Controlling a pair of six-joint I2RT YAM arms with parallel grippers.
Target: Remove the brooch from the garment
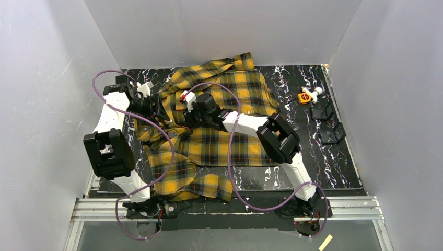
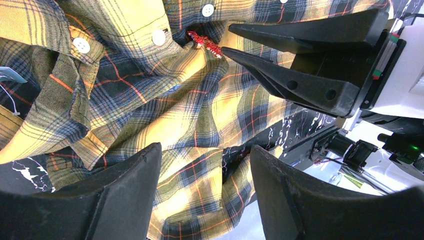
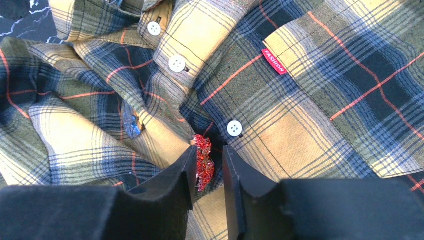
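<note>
The right pincer (image 3: 209,152) stands narrowly spread astride the red glittery brooch (image 3: 202,161), which is pinned beside a white snap (image 3: 234,128) on the plaid garment (image 3: 310,115); closing may nip cloth, and pulling may drag the shirt, since the left pincer (image 2: 205,150) gapes, clamping nothing

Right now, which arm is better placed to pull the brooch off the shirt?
Right: the right gripper straddles the red brooch on the shirt; the left gripper is open over plain fabric, apart from it.
</note>
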